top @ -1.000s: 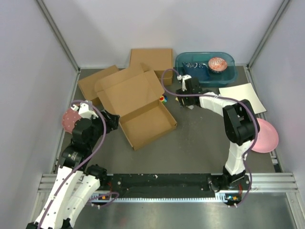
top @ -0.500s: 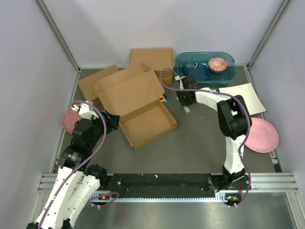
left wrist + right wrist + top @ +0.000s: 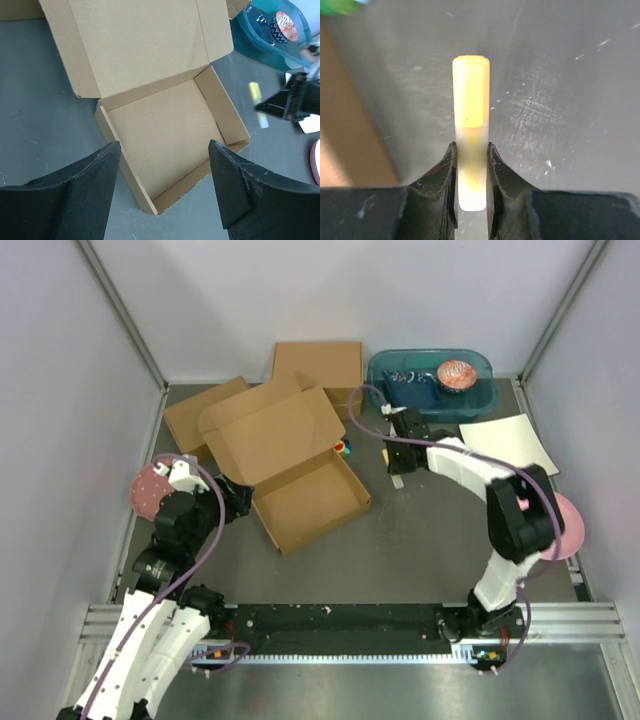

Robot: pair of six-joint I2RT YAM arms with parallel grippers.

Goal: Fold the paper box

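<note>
— Two grippers and one paper box (image 3: 308,502) to enter. Start at the left.
— Item 1: round pink disc (image 3: 150,490), well left of the box. Item 2: left gripper (image 3: 164,147), just beside the box's left wall, spread wide with nothing between (its wrist view looks down into the tray past two dark fingers (image 3: 85,200)).
— And the box itself?
— Item 3: brown corrugated mailer, lying at an angle on the grey table (image 3: 420,540). Its tray is formed with the walls upright, and its lid is open toward the rear left. Two more brown boxes lie behind it: a smaller one (image 3: 195,415) at rear left and a squarish one (image 3: 318,365) directly behind.
— To the right?
— Item 4: small coloured object (image 3: 343,448), at the box's right rear corner; touching or not, cannot tell. Item 5: right gripper (image 3: 470,150), near the box's right side, pressed onto a pale yellow stick (image 3: 470,90) that juts past the fingertips. Item 6: teal tub (image 3: 478,398), rear right of the box. Item 7: white sheet (image 3: 510,443), further right. Item 8: pink plate (image 3: 572,525), furthest right of the box.
</note>
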